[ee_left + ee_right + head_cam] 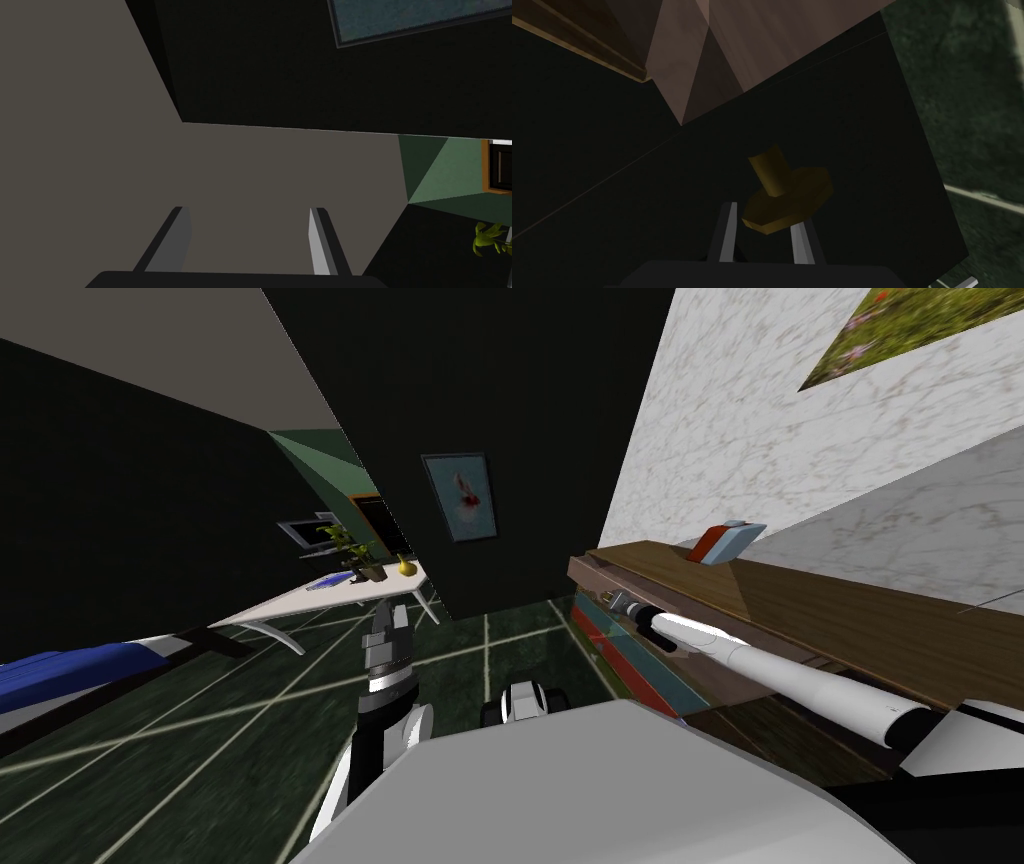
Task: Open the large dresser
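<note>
One mustard-gold round knob (788, 199) in the narrow grip of the right end effector (764, 220).
It sits on the dark front of the brown wooden dresser (800, 608), at right; rigid, probably heavy, so pull squarely. Left end effector (247, 211) spread wide.

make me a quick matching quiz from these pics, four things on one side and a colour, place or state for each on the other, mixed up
1 left gripper
2 right gripper
3 knob
4 red and blue box

a on top of the dresser
b open
c golden brown
d shut on the knob

Pairs: 1-b, 2-d, 3-c, 4-a
</note>
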Robot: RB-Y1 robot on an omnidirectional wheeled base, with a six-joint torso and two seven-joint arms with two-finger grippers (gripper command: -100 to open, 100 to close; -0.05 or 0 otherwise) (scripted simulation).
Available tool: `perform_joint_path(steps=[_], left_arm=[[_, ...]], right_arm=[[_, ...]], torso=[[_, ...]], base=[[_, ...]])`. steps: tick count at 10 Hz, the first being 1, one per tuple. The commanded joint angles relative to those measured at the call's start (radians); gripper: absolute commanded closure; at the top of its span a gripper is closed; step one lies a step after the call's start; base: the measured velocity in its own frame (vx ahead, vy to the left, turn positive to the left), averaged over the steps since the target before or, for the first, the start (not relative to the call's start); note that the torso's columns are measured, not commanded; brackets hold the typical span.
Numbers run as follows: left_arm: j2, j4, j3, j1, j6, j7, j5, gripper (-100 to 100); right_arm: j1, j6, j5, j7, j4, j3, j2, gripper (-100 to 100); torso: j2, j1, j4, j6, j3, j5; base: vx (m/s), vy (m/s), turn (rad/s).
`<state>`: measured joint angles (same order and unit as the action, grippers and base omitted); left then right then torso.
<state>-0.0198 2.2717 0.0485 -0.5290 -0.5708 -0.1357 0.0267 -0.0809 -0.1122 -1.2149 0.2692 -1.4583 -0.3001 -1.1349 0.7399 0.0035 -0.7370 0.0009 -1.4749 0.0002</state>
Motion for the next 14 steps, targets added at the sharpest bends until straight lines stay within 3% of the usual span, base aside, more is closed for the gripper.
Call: perform_joint_path(steps=[1, 9, 10, 12, 14], left_arm=[[0.000, 0.000, 0.000, 0.000, 0.000, 0.000, 0.000, 0], [0.000, 0.000, 0.000, 0.000, 0.000, 0.000, 0.000, 0], [0.000, 0.000, 0.000, 0.000, 0.000, 0.000, 0.000, 0], [0.000, 0.000, 0.000, 0.000, 0.000, 0.000, 0.000, 0], [0.000, 0.000, 0.000, 0.000, 0.000, 0.000, 0.000, 0]], right_arm=[[-0.002, -0.002, 0.001, 0.000, -0.004, -0.001, -0.001, 100], [-0.010, -0.008, 0.003, -0.002, -0.012, -0.004, -0.004, 100], [-0.004, 0.018, 0.020, -0.020, -0.017, 0.011, -0.045, -100], [-0.002, 0.026, 0.026, -0.026, -0.019, 0.015, -0.058, -100], [0.005, 0.061, 0.050, -0.049, -0.028, 0.032, -0.112, -100]], torso=[[-0.001, -0.002, -0.001, 0.001, 0.000, 0.001], [-0.001, -0.004, -0.001, -0.001, -0.001, 0.000], [-0.002, 0.000, 0.000, -0.001, -0.001, 0.000], [-0.002, -0.010, -0.002, 0.000, -0.001, -0.001], [-0.002, -0.007, -0.002, 0.000, -0.001, -0.001]], base=[[0.000, 0.104, 0.002], [-0.010, 0.168, -0.001], [0.002, 0.129, -0.074], [0.012, 0.016, -0.035], [0.008, 0.010, -0.055]])
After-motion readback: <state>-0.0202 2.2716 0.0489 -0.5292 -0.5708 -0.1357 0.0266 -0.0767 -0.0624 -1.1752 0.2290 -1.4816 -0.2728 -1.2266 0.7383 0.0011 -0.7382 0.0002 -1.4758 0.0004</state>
